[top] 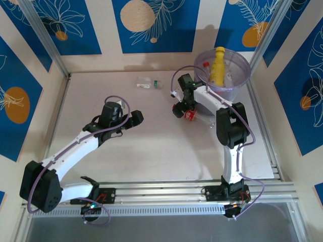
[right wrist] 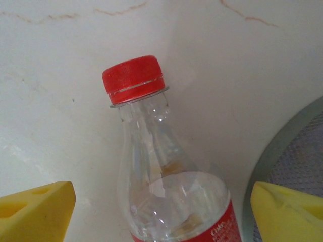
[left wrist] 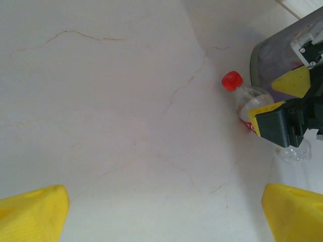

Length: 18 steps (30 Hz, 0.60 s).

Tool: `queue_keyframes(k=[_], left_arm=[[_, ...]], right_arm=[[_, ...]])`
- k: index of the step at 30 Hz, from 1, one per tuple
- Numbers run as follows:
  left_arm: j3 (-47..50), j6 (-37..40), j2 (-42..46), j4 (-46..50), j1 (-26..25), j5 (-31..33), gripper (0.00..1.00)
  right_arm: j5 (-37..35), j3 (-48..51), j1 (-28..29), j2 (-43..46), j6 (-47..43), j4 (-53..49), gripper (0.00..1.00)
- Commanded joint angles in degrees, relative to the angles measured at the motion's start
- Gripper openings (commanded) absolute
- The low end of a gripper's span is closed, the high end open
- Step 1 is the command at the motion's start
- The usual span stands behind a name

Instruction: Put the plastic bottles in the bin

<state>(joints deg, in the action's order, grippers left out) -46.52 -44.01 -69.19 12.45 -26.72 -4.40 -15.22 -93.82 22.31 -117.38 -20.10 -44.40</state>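
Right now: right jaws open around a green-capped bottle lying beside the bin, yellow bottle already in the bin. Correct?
Not quite: the cap is red, not green, as the right wrist view shows. Otherwise right: the right jaws stand open around that bottle lying beside the bin, and the yellow bottle is already in the bin.

On my right wrist feed the red-capped bottle is cut off at the bottom edge, its lower body out of frame, and the bin runs off the right side. From above, the right gripper covers only the cap end of that bottle, and I can't count what sits behind the bin's cloudy wall.
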Motion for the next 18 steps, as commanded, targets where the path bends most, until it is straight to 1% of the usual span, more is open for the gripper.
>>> queue_keyframes(k=[1,9,18], left_arm=[[0.7,0.2,1.0,-0.9,0.9,-0.9,0.97],[0.7,0.0,0.9,-1.5,1.2,-1.4,0.97],[1.2,-0.4,1.3,-2.0,1.5,-1.5,0.97]], right_arm=[[2.9,0.4,-0.4,-2.1,-0.5,-2.2,0.90],[5.8,0.6,-0.2,-4.5,-0.3,-3.9,0.89],[6.1,1.4,0.6,-5.2,0.5,-3.2,0.78]])
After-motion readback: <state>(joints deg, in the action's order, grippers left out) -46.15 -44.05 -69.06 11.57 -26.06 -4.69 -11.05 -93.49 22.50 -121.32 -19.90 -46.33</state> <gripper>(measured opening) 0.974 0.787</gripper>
